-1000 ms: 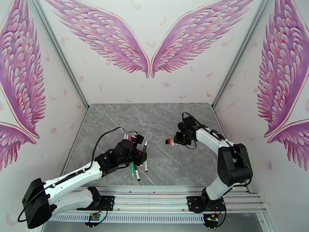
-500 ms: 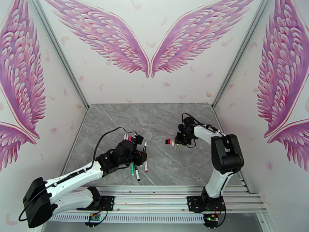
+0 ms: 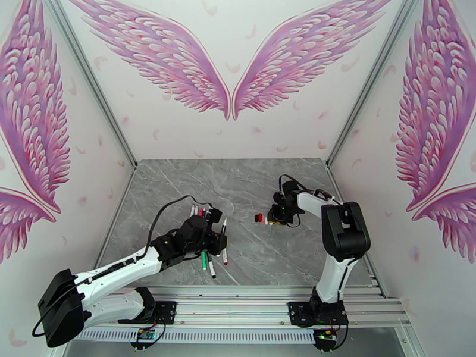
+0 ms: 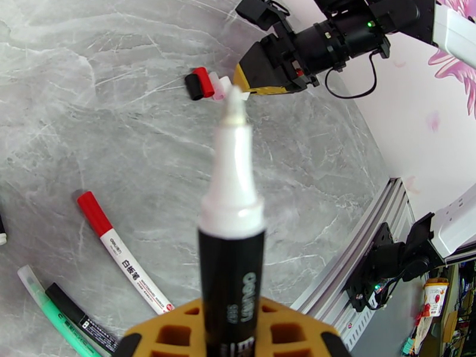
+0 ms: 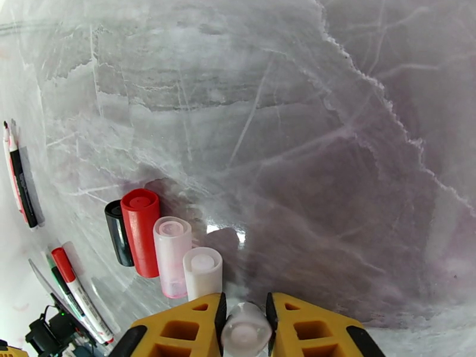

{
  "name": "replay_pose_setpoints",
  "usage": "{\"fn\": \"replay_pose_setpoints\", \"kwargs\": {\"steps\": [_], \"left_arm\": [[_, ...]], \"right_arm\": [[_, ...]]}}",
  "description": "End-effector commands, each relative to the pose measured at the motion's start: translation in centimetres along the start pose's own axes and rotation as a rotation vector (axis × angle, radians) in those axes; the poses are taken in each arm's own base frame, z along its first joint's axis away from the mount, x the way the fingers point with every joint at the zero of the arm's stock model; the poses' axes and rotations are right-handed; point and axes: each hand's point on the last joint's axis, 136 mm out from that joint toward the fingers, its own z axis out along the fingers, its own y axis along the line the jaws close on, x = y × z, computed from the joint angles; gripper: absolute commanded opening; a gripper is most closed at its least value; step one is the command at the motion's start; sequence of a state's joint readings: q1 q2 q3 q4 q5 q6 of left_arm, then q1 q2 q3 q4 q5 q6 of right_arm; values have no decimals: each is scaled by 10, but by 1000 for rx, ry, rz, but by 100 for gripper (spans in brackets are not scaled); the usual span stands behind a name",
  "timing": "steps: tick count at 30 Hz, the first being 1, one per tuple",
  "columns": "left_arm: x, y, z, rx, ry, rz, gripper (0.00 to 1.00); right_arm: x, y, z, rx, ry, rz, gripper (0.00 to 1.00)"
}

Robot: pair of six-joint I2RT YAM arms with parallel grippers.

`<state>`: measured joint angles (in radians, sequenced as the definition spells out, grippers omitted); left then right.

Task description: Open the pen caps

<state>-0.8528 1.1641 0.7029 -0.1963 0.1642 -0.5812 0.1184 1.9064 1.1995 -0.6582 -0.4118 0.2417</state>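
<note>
Caps point(image 3: 260, 218) sit side by side in a short row on the grey table point(image 5: 309, 144). Take the red cap point(image 5: 141, 230) as your mark. A black cap point(image 5: 119, 232) touches it on one side and a pink cap point(image 5: 172, 254) on the other. Past the pink one comes a white cap point(image 5: 202, 272), then a clear cap point(image 5: 243, 331) at the end farthest from the red cap.

Your right claw point(image 5: 245, 304) is at that far end, its yellow fingers point(image 5: 184, 328) close on either side of the clear cap. Whether they press on it, you cannot tell.

Your left claw point(image 4: 232, 334) is well apart from the red cap and clamped tight on a black pen point(image 4: 232, 275). The pen's bare white tip aims toward the red cap. More pens point(image 4: 122, 257) lie on the table near that claw, also well apart from the red cap.
</note>
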Motion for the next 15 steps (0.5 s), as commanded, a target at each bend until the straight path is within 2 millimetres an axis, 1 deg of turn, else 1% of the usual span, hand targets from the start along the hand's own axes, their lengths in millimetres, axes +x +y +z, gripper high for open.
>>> {"fn": "replay_pose_setpoints", "kwargs": {"steps": [1, 9, 15], "left_arm": [[-2, 0, 2, 4, -7, -7, 7], [0, 3, 5, -10, 5, -11, 7], [-1, 4, 7, -20, 12, -11, 6]], "right_arm": [[-13, 6, -4, -23, -27, -11, 30], [-14, 15, -11, -59, -51, -10, 29], [-13, 16, -17, -55, -71, -6, 29]]}}
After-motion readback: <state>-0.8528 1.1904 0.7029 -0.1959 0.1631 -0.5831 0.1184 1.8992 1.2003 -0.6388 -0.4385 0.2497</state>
